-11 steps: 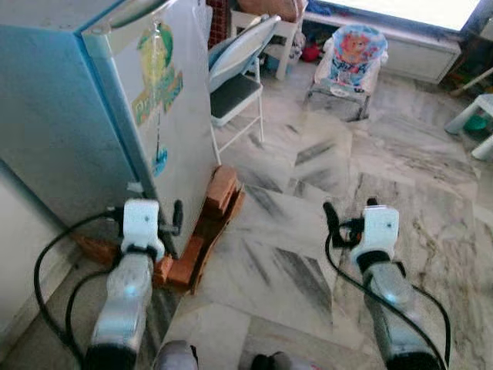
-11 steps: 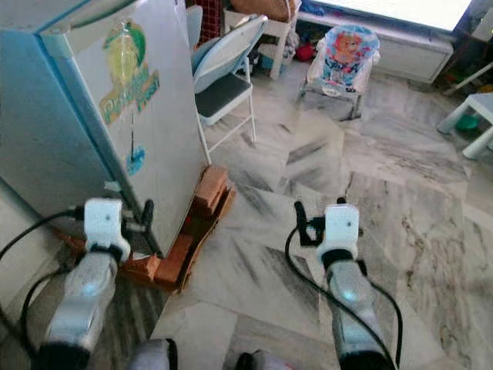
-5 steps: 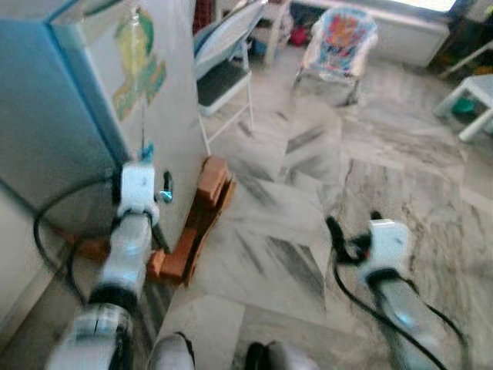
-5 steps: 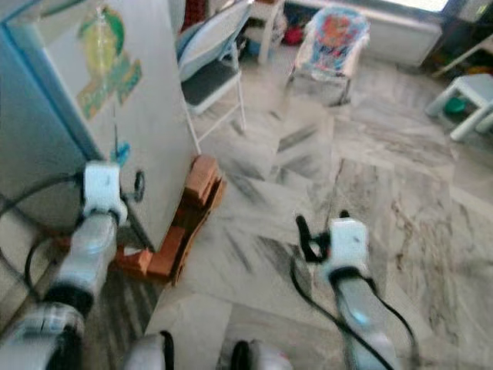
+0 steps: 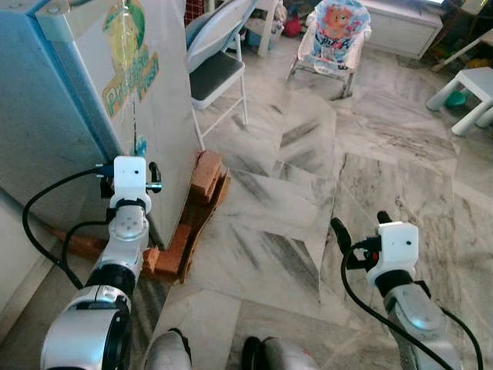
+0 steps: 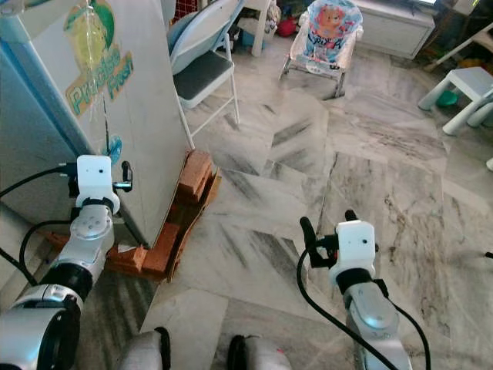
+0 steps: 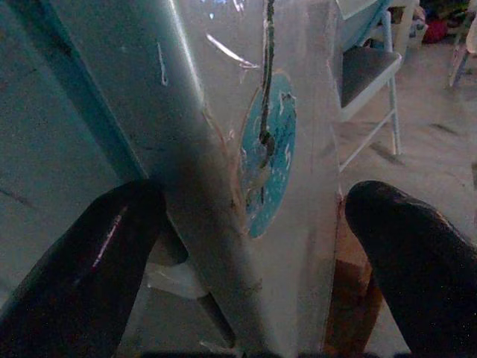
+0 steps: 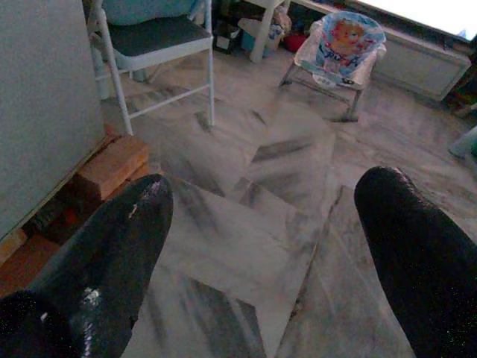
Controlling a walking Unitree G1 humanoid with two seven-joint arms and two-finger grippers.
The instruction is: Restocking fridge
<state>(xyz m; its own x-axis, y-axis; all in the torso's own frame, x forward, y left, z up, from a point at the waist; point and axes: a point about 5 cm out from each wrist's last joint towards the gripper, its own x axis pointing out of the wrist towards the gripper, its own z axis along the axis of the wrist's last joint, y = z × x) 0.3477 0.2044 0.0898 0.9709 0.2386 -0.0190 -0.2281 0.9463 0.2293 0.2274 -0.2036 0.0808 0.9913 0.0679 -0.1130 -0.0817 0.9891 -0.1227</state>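
Fridge [image 5: 69,116] at far left, pale blue, door shut, a fruit sticker [image 5: 131,58] on the door front and a round blue sticker [image 7: 267,156] low down near the door's edge. Raised on bricks [image 5: 196,212] stacked under its front corner. Left gripper [image 5: 129,179] held up against the door's upright side edge, fingers [image 7: 82,283] spread wide, one on either side of that edge, not closed on it. Just right of the fridge, a folding chair [image 5: 216,65] with a dark seat, standing on the marble floor [image 5: 308,193]. Farther right of the fridge, at the back, a baby bouncer [image 5: 333,31] with a cartoon print. Right gripper [image 5: 360,231] well right of the fridge, well above bare floor, fingers [image 8: 104,253] apart with nothing between them. At far right, a small white table [image 5: 471,89]. Robot's feet [image 5: 223,354] at the bottom, right of the fridge base.
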